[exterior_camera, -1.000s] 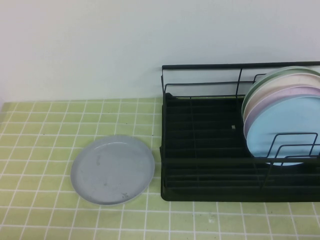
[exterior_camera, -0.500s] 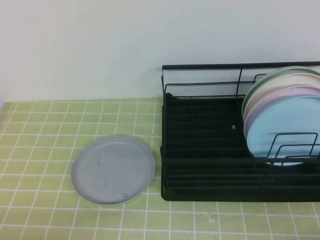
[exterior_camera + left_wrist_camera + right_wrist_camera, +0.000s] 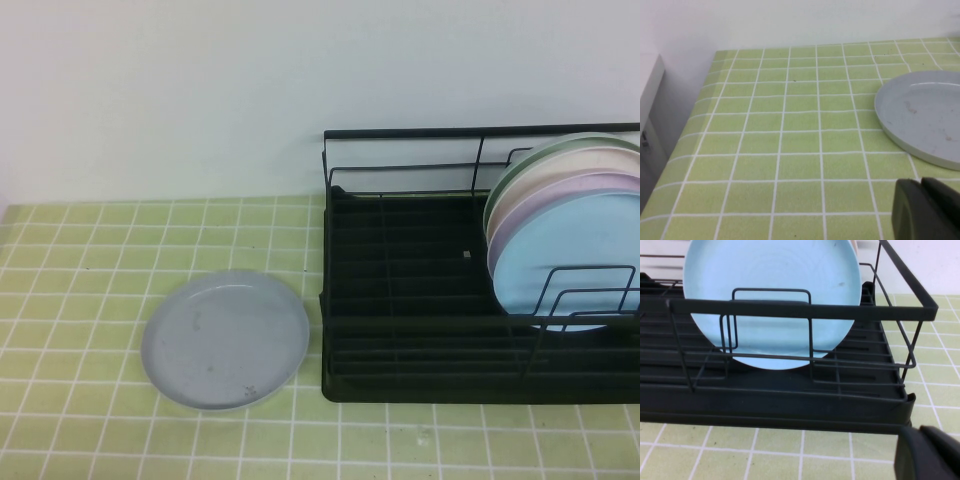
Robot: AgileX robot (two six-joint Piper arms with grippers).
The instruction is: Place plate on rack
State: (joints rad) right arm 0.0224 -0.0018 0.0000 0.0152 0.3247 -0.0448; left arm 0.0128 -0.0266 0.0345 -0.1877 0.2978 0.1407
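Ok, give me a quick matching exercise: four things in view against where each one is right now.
Things:
1. grey plate
2. blue plate
3. left gripper
4. right gripper

Places:
A. upright in the rack
B. shut, low beside the rack
C. flat on the tiled table
D. shut, low near the grey plate

Pairs: 1-C, 2-A, 3-D, 4-B

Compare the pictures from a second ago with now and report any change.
Nothing visibly changed. The grey plate lies flat on the table beside the black rack, untouched. Neither arm shows from above; the left gripper hangs near the grey plate, the right gripper in front of the rack, both with fingers shut.
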